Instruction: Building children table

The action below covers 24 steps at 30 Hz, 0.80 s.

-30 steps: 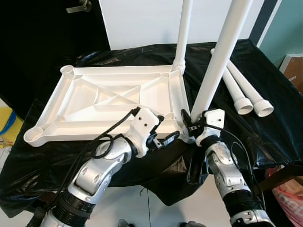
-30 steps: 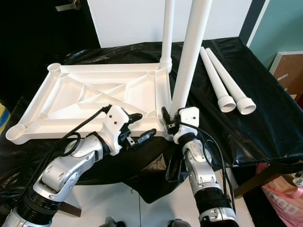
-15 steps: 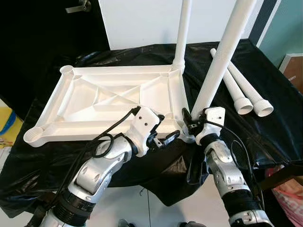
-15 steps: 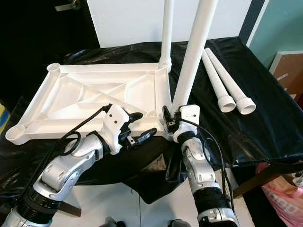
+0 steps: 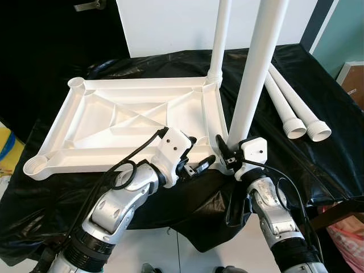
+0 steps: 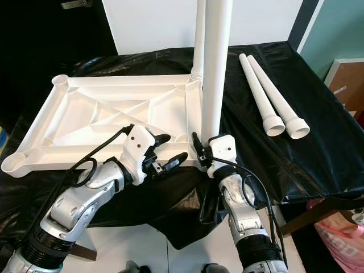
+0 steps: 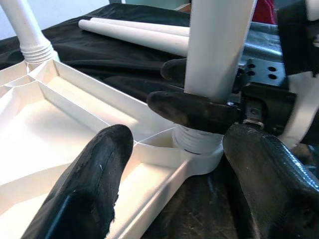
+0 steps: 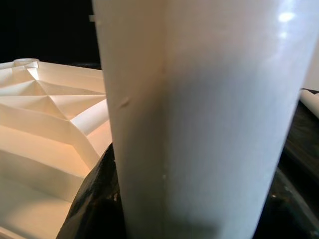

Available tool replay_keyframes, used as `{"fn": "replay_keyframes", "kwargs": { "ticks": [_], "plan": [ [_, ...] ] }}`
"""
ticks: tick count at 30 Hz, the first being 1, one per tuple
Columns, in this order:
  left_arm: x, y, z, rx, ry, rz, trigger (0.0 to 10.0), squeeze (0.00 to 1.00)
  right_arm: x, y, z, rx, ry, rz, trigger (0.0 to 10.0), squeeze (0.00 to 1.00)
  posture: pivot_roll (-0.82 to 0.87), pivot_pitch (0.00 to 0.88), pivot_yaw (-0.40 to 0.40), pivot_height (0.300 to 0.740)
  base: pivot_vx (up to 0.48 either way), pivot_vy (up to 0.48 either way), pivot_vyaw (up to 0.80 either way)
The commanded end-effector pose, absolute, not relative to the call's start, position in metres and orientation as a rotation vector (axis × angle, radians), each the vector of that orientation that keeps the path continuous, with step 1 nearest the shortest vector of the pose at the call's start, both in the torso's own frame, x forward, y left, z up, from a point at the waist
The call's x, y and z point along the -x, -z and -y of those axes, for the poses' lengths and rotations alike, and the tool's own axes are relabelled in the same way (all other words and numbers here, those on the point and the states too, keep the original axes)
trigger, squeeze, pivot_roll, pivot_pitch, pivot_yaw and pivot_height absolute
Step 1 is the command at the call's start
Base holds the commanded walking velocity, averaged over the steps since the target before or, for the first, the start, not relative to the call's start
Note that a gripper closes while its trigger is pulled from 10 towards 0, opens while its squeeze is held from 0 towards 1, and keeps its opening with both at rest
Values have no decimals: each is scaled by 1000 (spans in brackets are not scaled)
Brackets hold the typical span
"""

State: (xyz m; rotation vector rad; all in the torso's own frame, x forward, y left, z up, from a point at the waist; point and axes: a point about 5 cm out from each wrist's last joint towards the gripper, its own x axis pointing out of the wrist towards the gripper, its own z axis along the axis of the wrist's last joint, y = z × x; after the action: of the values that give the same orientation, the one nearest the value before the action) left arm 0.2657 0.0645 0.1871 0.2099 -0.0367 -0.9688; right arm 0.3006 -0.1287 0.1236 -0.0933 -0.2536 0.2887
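right end effector (image 5: 226, 154) clamps smooth white tubular leg (image 5: 257, 62) | ribbed tabletop (image 5: 114, 119)

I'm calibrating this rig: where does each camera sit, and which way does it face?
Left eye: on the head, looking down at the tabletop; both arms show.
Right eye: beside it, same scene.
Left wrist: on the left arm, looking past the left gripper at the leg in its corner socket.
Right wrist: on the right arm, close against that leg.
Shared: the leg, held by the right gripper.
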Motion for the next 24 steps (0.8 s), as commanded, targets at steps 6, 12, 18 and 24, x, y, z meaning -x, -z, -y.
{"fn": "replay_keyframes", "kwargs": {
  "ticks": [6,12,18,24],
  "plan": [
    [-262,-190,-60,-216,1059,50,10000,0,-297,-82,139,-10,-237,-12,10000,0,-75,98,51,740,0,0,0],
    [-263,-193,-59,-213,1057,64,10000,0,-300,-86,140,-15,-217,-5,10000,0,-77,90,45,740,0,0,0],
    [-266,-195,-58,-194,1050,78,10000,0,-300,-98,138,23,-265,58,10000,0,-80,84,40,740,0,0,0],
    [-270,-218,-46,-70,1141,141,10000,1000,-307,-138,136,108,-419,170,10000,0,-82,77,19,740,0,0,0]
  ]
}}
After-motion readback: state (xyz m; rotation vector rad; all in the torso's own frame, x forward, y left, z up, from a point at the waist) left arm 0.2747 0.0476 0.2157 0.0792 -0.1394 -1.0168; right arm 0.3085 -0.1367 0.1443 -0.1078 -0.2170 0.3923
